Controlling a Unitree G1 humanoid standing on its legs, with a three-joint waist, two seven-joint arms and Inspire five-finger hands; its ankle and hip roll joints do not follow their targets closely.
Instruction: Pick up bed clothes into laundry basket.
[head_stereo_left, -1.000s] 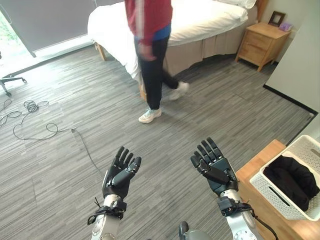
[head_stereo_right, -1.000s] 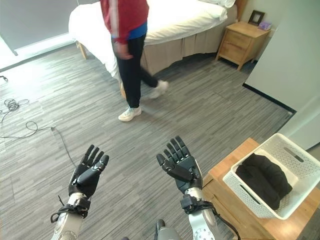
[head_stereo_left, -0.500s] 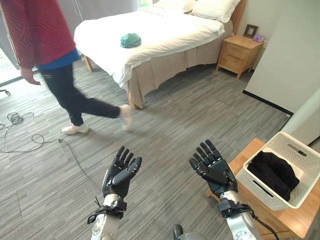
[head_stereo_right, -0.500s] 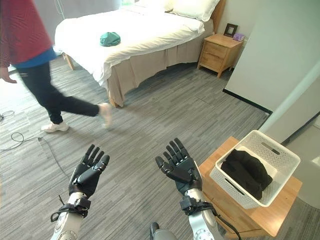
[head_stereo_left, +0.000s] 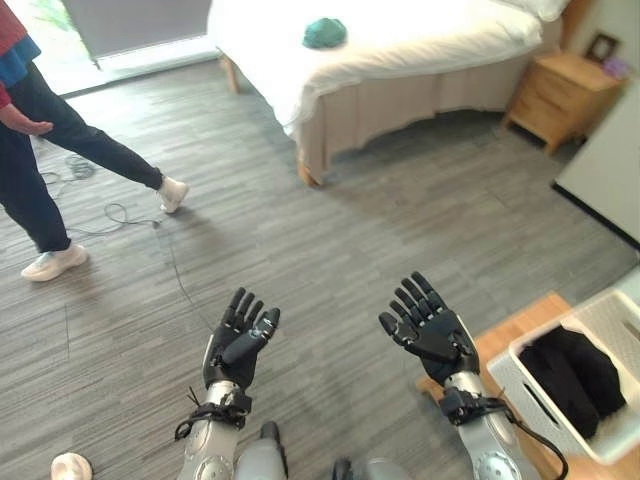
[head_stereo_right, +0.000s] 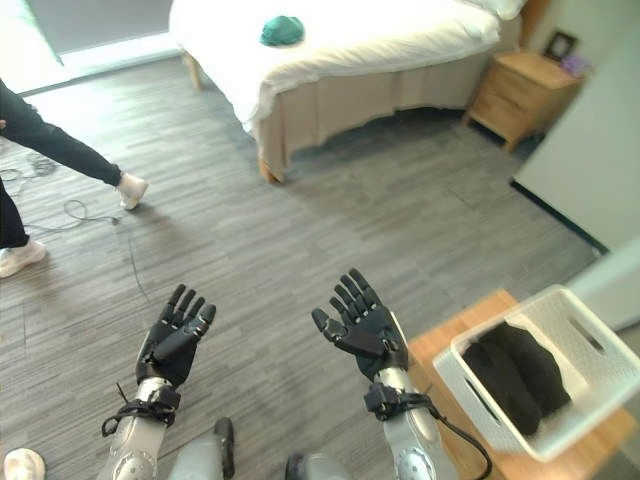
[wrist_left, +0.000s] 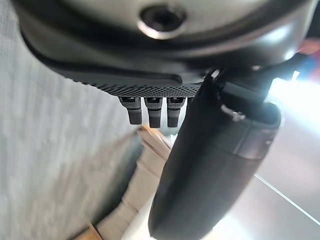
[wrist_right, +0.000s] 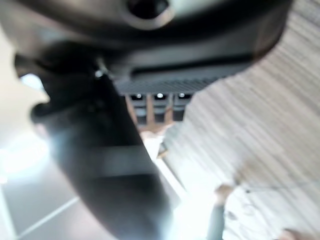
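Person (head_stereo_left: 40, 150) now farther left

A small teal garment (head_stereo_left: 325, 32) lies bunched in a rounded heap on the white bed (head_stereo_left: 420, 40), near the bed's foot end and well apart from the basket; the white slotted laundry basket (head_stereo_right: 590, 400) sits on a low wooden table (head_stereo_right: 445, 345), tilted in view, with a dark crumpled garment (head_stereo_right: 515, 375) lying inside it.

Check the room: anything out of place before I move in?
A teal garment lies bunched on the white bed, not yet in the basket, which holds black clothes. A person is on the floor to the left. Both hands are open.
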